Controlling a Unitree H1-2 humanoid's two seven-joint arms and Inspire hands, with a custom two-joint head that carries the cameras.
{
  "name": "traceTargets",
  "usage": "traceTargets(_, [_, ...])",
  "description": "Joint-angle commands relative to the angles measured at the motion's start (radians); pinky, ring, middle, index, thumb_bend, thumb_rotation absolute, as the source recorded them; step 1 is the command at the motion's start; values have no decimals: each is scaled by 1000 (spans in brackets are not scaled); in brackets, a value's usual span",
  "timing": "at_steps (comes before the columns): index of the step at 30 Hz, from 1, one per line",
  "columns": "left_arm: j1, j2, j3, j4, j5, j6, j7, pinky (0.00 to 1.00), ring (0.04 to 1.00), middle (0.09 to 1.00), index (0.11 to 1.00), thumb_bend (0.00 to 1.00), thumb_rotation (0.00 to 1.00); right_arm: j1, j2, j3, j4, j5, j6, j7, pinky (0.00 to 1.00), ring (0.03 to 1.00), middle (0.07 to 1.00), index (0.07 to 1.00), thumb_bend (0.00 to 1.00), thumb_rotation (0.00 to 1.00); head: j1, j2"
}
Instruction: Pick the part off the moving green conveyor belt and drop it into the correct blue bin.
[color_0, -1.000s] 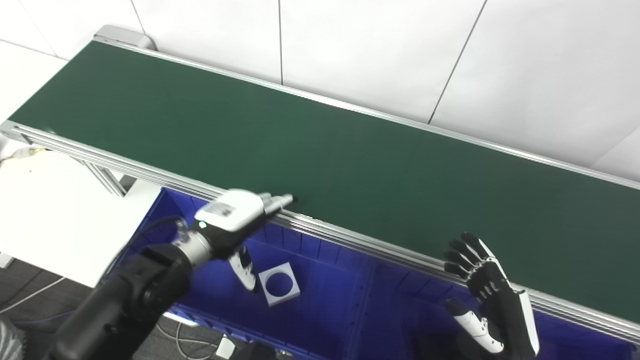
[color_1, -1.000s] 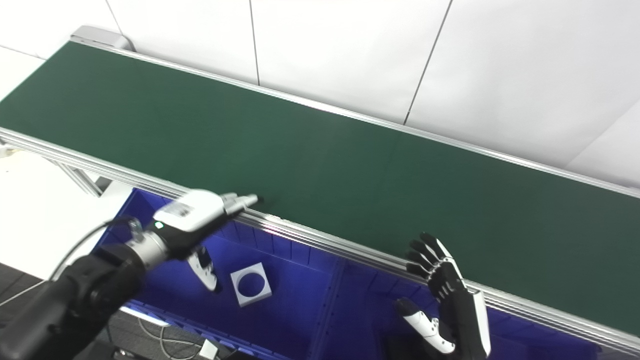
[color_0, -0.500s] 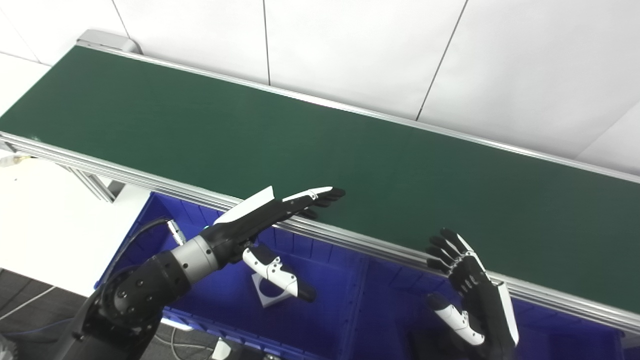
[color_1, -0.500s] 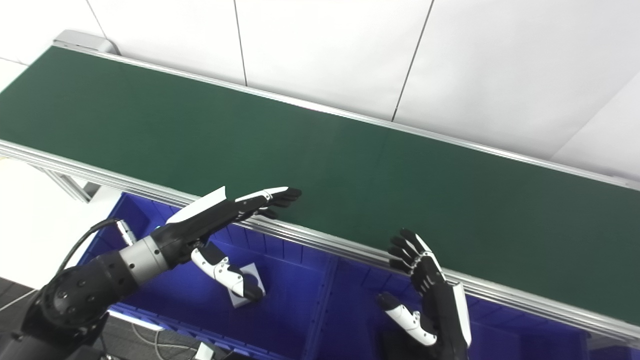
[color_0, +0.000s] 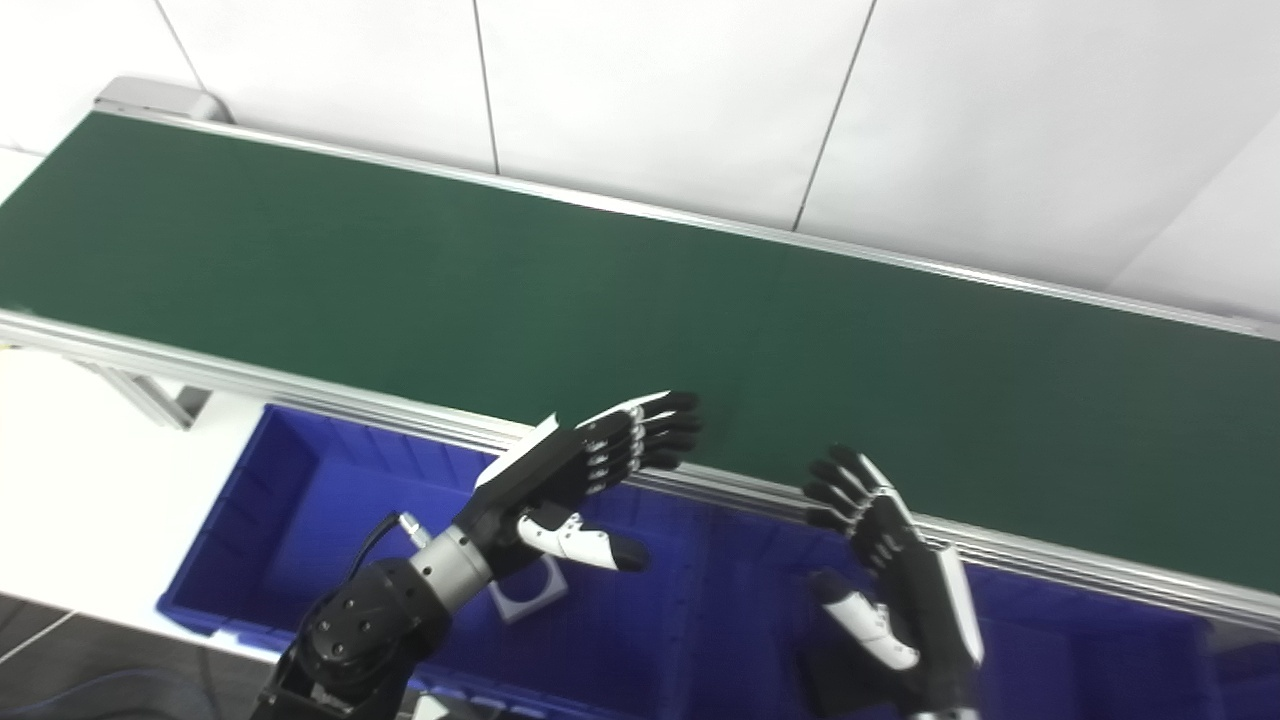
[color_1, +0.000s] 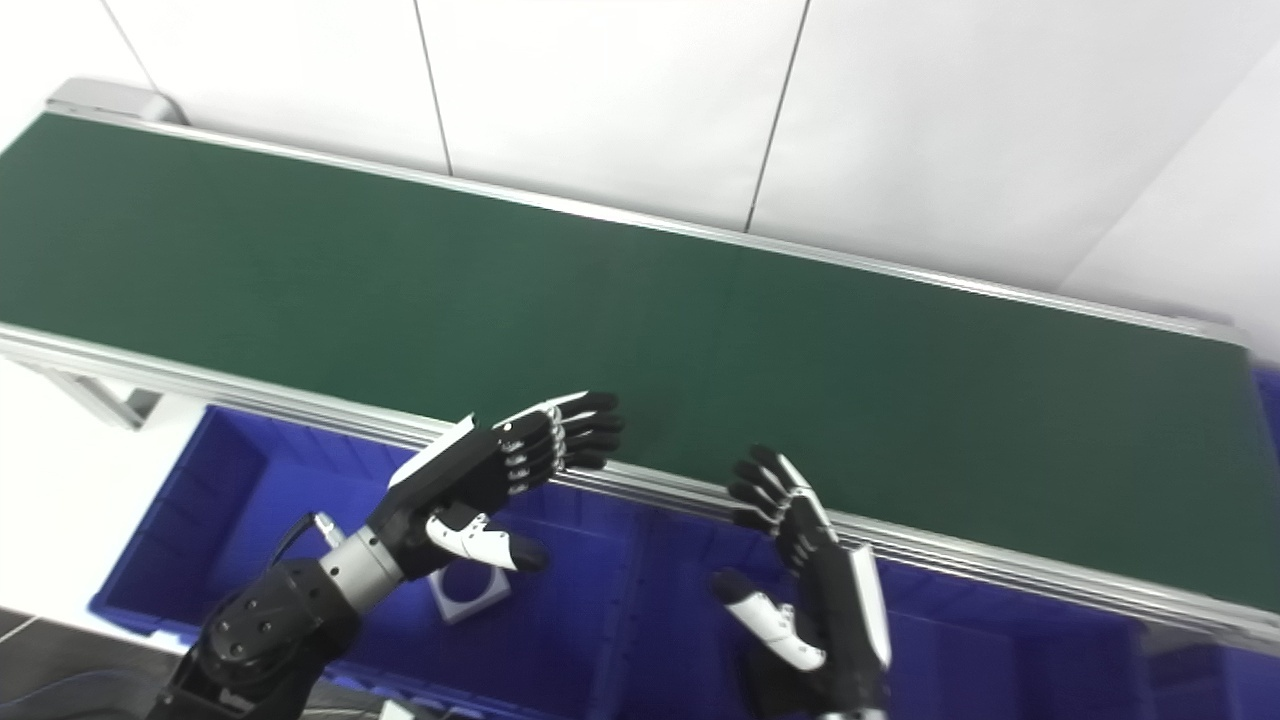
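Your left hand covers some of the white square part lying in the blue bin, so you see only its lower half or so and much of its round hole. The green conveyor belt runs off the right edge of the left eye view, hiding that end. Your right hand is cut off at the wrist by the bottom edge, but the bin's right end is in frame.

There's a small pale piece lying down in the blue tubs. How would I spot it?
Below the near rail of the green conveyor belt, look into the left blue bin. On its floor, just under the left hand, lies a flat whitish square part with a round hole, the only loose item visible there.
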Motion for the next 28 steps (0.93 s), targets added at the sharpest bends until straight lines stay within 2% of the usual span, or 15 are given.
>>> traceTargets(1, [-18, 18, 5, 12, -23, -77, -13, 845, 868, 883, 890, 1000, 400, 0, 20, 12, -9, -2, -31, -6, 747, 818, 849, 889, 818, 620, -31, -5])
traceTargets(9, [-31, 56, 29, 93, -56, -147, -37, 842, 866, 881, 892, 1000, 393, -12, 49, 30, 35, -35, -46, -22, 769, 839, 865, 893, 836, 596, -194, -27])
traceTargets(10, [-33, 59, 31, 103, -60, -157, -38, 838, 865, 882, 892, 1000, 392, -14, 53, 32, 40, -39, -44, -24, 772, 840, 866, 893, 836, 593, -194, -27])
traceTargets(17, [-49, 91, 50, 152, -86, -193, -56, 841, 868, 885, 894, 1000, 372, -37, 86, 52, 82, -81, -35, -48, 780, 846, 871, 899, 848, 595, -316, -37])
traceTargets(20, [-56, 104, 58, 181, -106, -209, -73, 846, 870, 885, 894, 1000, 361, -46, 97, 57, 98, -92, -38, -57, 776, 845, 870, 900, 851, 592, -321, -36])
traceTargets(28, [-59, 112, 65, 210, -103, -238, -81, 835, 862, 877, 890, 1000, 365, -47, 99, 56, 104, -92, -45, -62, 775, 845, 869, 900, 845, 595, -266, -34])
